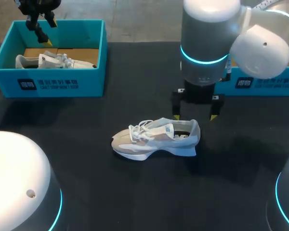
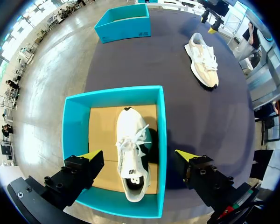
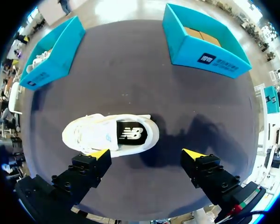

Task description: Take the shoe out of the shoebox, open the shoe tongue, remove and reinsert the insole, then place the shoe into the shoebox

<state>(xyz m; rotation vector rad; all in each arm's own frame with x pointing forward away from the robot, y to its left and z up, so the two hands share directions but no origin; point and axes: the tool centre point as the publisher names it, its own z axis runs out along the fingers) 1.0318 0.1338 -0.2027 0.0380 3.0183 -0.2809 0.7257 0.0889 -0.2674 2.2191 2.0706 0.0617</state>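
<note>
A beige and white shoe (image 1: 154,139) lies on its sole in the middle of the black table, toe towards my left. Its dark insole (image 3: 130,134) shows inside the heel opening. My right gripper (image 1: 194,117) hangs open just above and behind the heel, touching nothing; in the right wrist view the shoe (image 3: 109,135) sits ahead of one finger of the gripper (image 3: 146,154). A second white shoe (image 2: 130,161) lies in the left teal shoebox (image 1: 62,84). My left gripper (image 1: 45,30) hovers open over that box, fingers (image 2: 91,156) spread wider than the shoe.
A second teal shoebox (image 1: 267,81) stands at the back right, partly behind my right arm; its cardboard floor (image 3: 203,35) shows no shoe. Bare black table (image 1: 135,192) lies in front of the shoe.
</note>
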